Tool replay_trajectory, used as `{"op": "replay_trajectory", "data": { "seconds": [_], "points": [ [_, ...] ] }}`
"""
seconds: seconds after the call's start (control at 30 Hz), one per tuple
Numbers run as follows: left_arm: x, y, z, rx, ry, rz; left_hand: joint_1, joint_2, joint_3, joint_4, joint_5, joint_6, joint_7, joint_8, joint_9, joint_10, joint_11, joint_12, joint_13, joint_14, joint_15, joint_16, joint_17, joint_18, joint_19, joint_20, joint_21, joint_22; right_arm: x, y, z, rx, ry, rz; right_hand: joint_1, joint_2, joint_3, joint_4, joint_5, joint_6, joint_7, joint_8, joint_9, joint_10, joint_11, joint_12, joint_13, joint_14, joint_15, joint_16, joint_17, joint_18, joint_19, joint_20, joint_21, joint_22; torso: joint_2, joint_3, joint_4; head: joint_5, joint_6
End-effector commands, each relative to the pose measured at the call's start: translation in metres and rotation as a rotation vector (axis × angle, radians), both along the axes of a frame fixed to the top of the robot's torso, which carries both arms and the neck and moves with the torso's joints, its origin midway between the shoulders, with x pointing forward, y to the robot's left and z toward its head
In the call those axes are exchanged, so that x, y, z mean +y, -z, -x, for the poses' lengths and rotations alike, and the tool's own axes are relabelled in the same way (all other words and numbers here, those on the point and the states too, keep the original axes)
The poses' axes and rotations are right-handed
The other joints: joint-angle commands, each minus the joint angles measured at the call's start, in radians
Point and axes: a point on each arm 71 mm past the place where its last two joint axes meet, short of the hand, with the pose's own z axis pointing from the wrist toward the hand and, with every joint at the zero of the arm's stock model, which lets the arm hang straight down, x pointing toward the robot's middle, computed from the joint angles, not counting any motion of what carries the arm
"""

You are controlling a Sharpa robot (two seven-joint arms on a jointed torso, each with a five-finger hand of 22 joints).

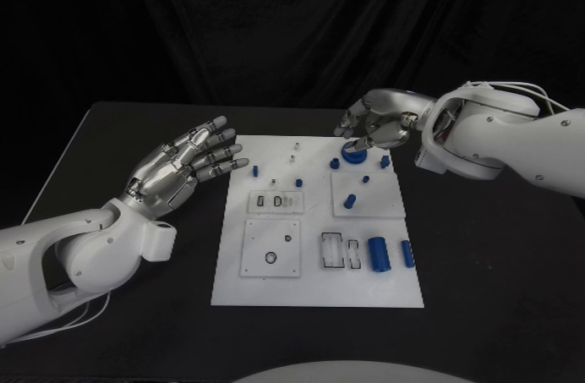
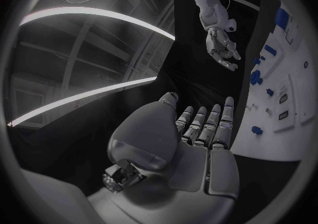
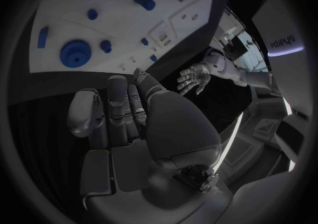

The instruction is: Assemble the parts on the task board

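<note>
The white task board (image 1: 317,273) lies mid-table, also in the right wrist view (image 3: 119,1). A blue gear (image 1: 353,156) (image 3: 74,54) sits at the board's far right part. My right hand (image 1: 378,125) (image 3: 132,123) hovers well above the gear with its fingers curled in and nothing in them. Small blue pegs (image 1: 256,171) (image 1: 350,202) stand on the board, and two blue cylinders (image 1: 379,254) (image 1: 407,253) lie near its right edge. My left hand (image 1: 183,167) (image 2: 199,128) is held flat above the table left of the board, fingers spread, holding nothing.
Recessed square plates (image 1: 270,248) and slotted frames (image 1: 339,252) sit on the near half of the board. The black table (image 1: 488,273) spreads on both sides. A dark curtain hangs behind the table's far edge.
</note>
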Motion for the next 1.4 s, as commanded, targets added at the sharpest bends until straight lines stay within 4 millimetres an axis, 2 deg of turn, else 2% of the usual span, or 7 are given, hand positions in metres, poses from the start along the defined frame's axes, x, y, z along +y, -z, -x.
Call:
{"op": "replay_trajectory", "data": {
  "seconds": [0.03, 0.2, 0.37, 0.7, 0.93, 1.1, 1.4],
  "points": [
    [0.007, -0.016, 0.003, -0.163, -0.073, 0.135, 0.008, -0.003, 0.007, -0.003, 0.005, 0.006, 0.003, -0.005, 0.001, 0.001, 0.007, 0.007, 0.001, 0.007, 0.001, 0.002, 0.001, -0.007, -0.009, -0.001, -0.008, -0.001, 0.0, -0.004, -0.004, -0.216, 0.037, 0.227, -0.001, -0.014, 0.01, 0.002, -0.002, 0.007, 0.001, -0.007, 0.001, 0.009, 0.001, -0.006, 0.001, 0.01, -0.001, 0.006, 0.011, -0.015, 0.008, 0.001, 0.008, 0.014, 0.029, -0.0177, 0.0199, -0.022, 0.019],
    [0.008, -0.017, 0.004, -0.151, -0.082, 0.14, 0.008, -0.004, 0.011, -0.007, 0.007, 0.01, 0.005, -0.004, 0.001, 0.003, 0.009, 0.011, 0.002, 0.01, 0.002, 0.006, 0.001, -0.009, -0.011, -0.001, -0.009, -0.003, 0.002, -0.002, -0.006, -0.248, 0.037, 0.273, -0.004, -0.021, 0.017, 0.008, -0.002, 0.007, 0.0, -0.017, 0.002, 0.01, 0.001, -0.016, 0.001, 0.019, 0.005, 0.012, 0.025, -0.019, 0.016, 0.003, 0.019, 0.035, 0.04, -0.0256, 0.0302, -0.052, 0.035],
    [0.008, -0.017, 0.006, -0.142, -0.079, 0.147, 0.007, -0.007, 0.018, -0.014, 0.011, 0.014, 0.009, -0.003, 0.002, 0.006, 0.013, 0.016, 0.003, 0.014, 0.004, 0.012, 0.002, -0.011, -0.013, -0.002, -0.011, -0.004, 0.002, 0.001, -0.004, -0.248, 0.037, 0.294, -0.005, -0.027, 0.029, 0.013, -0.002, 0.013, 0.004, -0.027, 0.005, 0.011, 0.004, -0.031, 0.0, 0.022, 0.012, 0.014, 0.028, -0.02, 0.016, 0.01, 0.023, 0.042, 0.045, -0.0305, 0.0399, -0.062, 0.04],
    [0.006, -0.017, 0.008, -0.136, -0.068, 0.155, 0.003, -0.023, 0.03, -0.036, 0.018, 0.02, 0.017, -0.002, 0.003, 0.007, 0.017, 0.02, 0.003, 0.013, 0.005, 0.017, 0.001, -0.013, -0.014, -0.002, -0.013, -0.006, 0.0, 0.01, 0.0, -0.222, 0.034, 0.312, 0.001, -0.042, 0.067, 0.021, 0.023, 0.025, 0.008, -0.051, 0.011, 0.038, 0.007, -0.064, 0.0, 0.031, 0.017, 0.023, 0.048, -0.024, 0.022, 0.017, 0.038, 0.071, 0.043, -0.0308, 0.0377, -0.051, 0.028],
    [0.004, -0.017, 0.007, -0.133, -0.061, 0.159, 0.001, -0.023, 0.038, -0.043, 0.022, 0.025, 0.022, -0.001, 0.004, 0.006, 0.018, 0.021, 0.003, 0.013, 0.006, 0.019, 0.001, -0.014, -0.015, -0.002, -0.014, -0.008, -0.003, 0.018, 0.001, -0.205, 0.034, 0.314, 0.002, -0.054, 0.093, 0.025, 0.028, 0.038, 0.012, -0.06, 0.016, 0.055, 0.007, -0.081, 0.0, 0.042, 0.019, 0.038, 0.076, -0.028, 0.032, 0.019, 0.052, 0.099, 0.042, -0.032, 0.0401, -0.055, 0.02],
    [0.004, -0.016, 0.006, -0.131, -0.057, 0.16, 0.001, -0.022, 0.039, -0.044, 0.022, 0.027, 0.023, -0.001, 0.004, 0.006, 0.018, 0.022, 0.003, 0.014, 0.006, 0.019, 0.001, -0.014, -0.015, -0.002, -0.014, -0.008, -0.003, 0.024, 0.0, -0.197, 0.034, 0.313, 0.007, -0.061, 0.111, 0.024, 0.032, 0.044, 0.013, -0.066, 0.018, 0.057, 0.008, -0.093, 0.0, 0.041, 0.016, 0.039, 0.078, -0.028, 0.03, 0.017, 0.053, 0.101, 0.041, -0.0338, 0.038, -0.058, 0.021],
    [0.003, -0.016, 0.005, -0.127, -0.052, 0.163, -0.004, -0.02, 0.053, -0.053, 0.023, 0.03, 0.029, 0.0, 0.004, 0.004, 0.02, 0.02, 0.002, 0.005, 0.005, 0.016, 0.0, -0.014, -0.018, -0.002, -0.016, -0.01, -0.001, 0.031, -0.002, -0.227, 0.024, 0.271, 0.002, -0.075, 0.134, 0.033, 0.023, 0.047, 0.014, -0.08, 0.021, 0.034, 0.012, -0.118, 0.001, 0.019, 0.014, 0.019, 0.044, -0.021, 0.006, 0.015, 0.038, 0.073, 0.039, -0.0349, 0.0435, -0.066, 0.022]
  ]
}}
